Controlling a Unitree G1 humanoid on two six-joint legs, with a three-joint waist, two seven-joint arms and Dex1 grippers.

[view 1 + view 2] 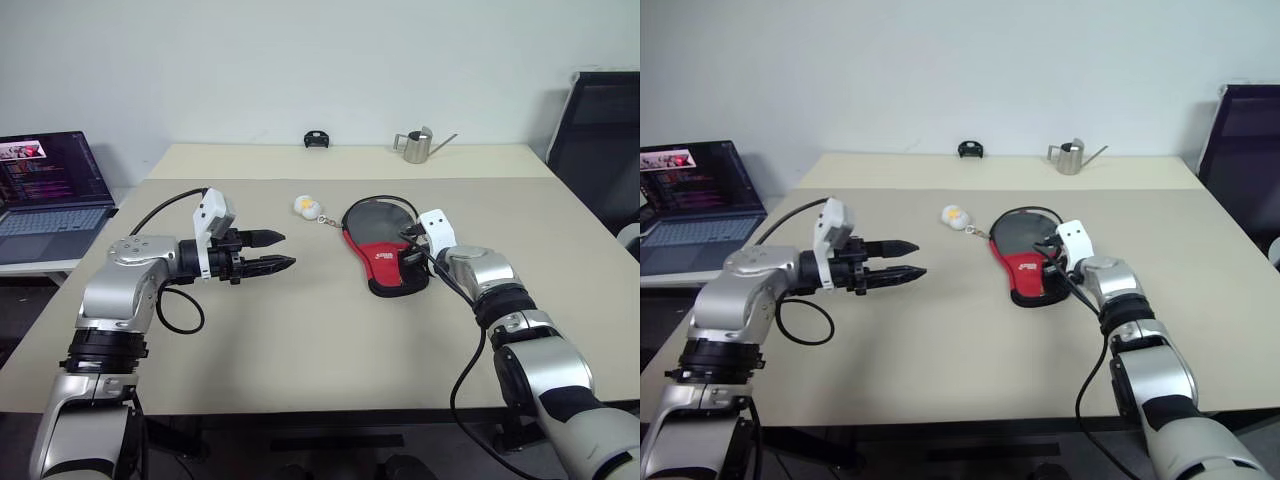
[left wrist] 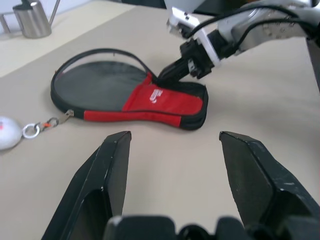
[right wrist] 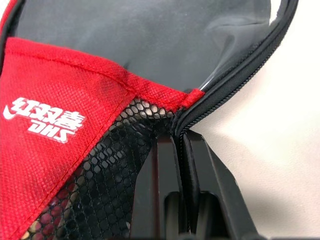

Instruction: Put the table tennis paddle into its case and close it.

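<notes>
While my left gripper (image 1: 283, 251) hovers spread above bare table (image 1: 300, 330), my right gripper (image 3: 181, 145) is pinched on the zipper edge of the case (image 1: 385, 245), lying flat beside a white ball (image 1: 307, 207).

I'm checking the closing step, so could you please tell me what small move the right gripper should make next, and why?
Probably a gentle pull along the zipper track. The right gripper is shut on the edge of the case, right where the zipper meets the red panel. The round end gapes, with the dark paddle inside. The left gripper hangs open, away from the case, so it could steady it.
</notes>
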